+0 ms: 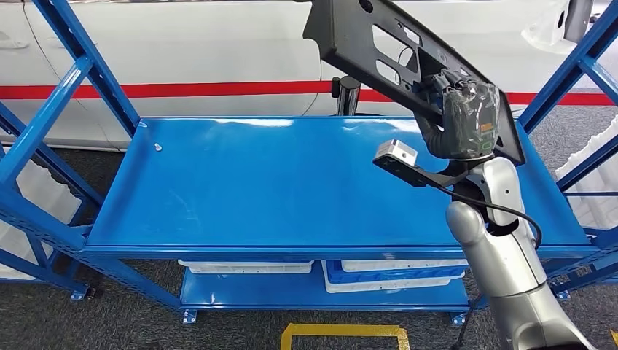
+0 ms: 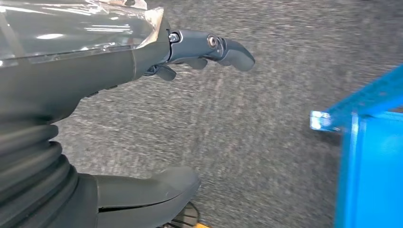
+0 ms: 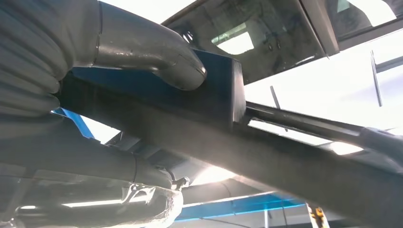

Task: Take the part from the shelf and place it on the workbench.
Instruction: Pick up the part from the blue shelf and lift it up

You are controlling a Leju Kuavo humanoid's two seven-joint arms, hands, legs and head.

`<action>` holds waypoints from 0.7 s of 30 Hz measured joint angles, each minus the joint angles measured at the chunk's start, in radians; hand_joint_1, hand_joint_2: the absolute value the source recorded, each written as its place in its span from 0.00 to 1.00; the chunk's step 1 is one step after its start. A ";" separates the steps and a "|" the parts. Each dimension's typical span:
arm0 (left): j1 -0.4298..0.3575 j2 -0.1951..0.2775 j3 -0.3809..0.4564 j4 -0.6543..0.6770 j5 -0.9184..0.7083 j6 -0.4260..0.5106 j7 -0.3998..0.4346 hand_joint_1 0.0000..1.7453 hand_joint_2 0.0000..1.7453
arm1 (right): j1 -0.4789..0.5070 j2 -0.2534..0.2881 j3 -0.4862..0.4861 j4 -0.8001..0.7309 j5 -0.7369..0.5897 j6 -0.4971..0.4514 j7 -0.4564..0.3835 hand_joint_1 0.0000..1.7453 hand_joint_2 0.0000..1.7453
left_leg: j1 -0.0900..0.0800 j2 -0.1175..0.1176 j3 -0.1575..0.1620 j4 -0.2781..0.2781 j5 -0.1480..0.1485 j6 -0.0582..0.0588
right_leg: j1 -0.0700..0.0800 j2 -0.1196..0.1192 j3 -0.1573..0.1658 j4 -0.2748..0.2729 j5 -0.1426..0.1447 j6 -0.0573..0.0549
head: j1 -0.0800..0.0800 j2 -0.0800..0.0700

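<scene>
The blue shelf (image 1: pixel 291 182) spreads across the head view with its broad top deck bare from the 9 o'clock edge to the middle, blue uprights standing at both ends. Above its 2 o'clock corner the long black part (image 1: pixel 393 58) hangs tilted in the air, apart from the deck, gripped by the right hand (image 1: pixel 463 120), whose thumb and fingers close around its bar. The left hand (image 2: pixel 95 118) hangs over grey carpet beside a blue shelf corner (image 2: pixel 332 118), fingers apart and holding nothing.
</scene>
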 joint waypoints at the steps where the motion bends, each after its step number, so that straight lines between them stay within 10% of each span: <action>1: 0.000 -0.001 0.004 0.000 0.000 0.004 0.010 0.00 1.00 | 0.010 -0.001 -0.004 -0.001 -0.004 -0.007 -0.002 1.00 1.00 | 0.005 0.002 0.005 -0.011 0.010 0.007 | 0.004 0.000 -0.005 0.008 -0.006 0.001 | 0.001 0.000; 5: 0.000 -0.002 0.011 0.000 -0.003 0.012 0.035 0.00 1.00 | 0.054 -0.009 -0.022 -0.012 -0.004 -0.020 -0.005 1.00 1.00 | 0.014 0.007 0.008 -0.031 0.028 0.017 | 0.008 -0.002 -0.104 0.226 -0.105 -0.014 | 0.006 0.000; 7: 0.001 -0.002 0.013 0.000 -0.004 0.013 0.039 0.00 1.00 | 0.076 -0.014 -0.028 -0.017 -0.005 -0.017 -0.005 1.00 1.00 | 0.017 0.007 0.007 -0.028 0.027 0.015 | 0.004 -0.002 -0.136 0.300 -0.118 -0.002 | 0.006 0.000; 10: 0.002 0.000 0.017 0.000 -0.004 0.013 0.039 0.00 1.00 | 0.088 -0.024 -0.033 -0.025 -0.018 -0.008 -0.008 1.00 1.00 | 0.027 0.007 0.002 -0.008 0.014 -0.004 | -0.011 -0.006 -0.055 0.143 -0.052 0.036 | 0.008 0.000; 12: 0.002 0.006 0.021 0.000 -0.003 0.013 0.036 0.00 1.00 | 0.091 -0.029 -0.037 -0.030 -0.024 -0.006 -0.010 1.00 1.00 | 0.025 0.004 -0.013 0.018 0.001 -0.025 | -0.013 -0.001 -0.009 0.060 -0.028 0.039 | 0.011 0.000; 16: 0.004 0.014 0.028 0.000 -0.005 0.014 0.033 0.00 1.00 | 0.105 -0.030 -0.040 -0.039 -0.021 -0.004 -0.012 1.00 1.00 | 0.023 0.000 -0.042 0.056 -0.020 -0.044 | -0.019 0.008 -0.027 0.069 -0.034 0.008 | 0.007 0.000; 21: 0.005 0.016 0.033 0.000 -0.006 0.011 0.027 0.00 1.00 | 0.109 -0.026 -0.039 -0.055 -0.004 -0.003 -0.013 1.00 1.00 | 0.027 0.003 -0.144 0.304 -0.178 -0.050 | -0.003 0.004 -0.059 0.070 -0.012 -0.029 | 0.006 0.000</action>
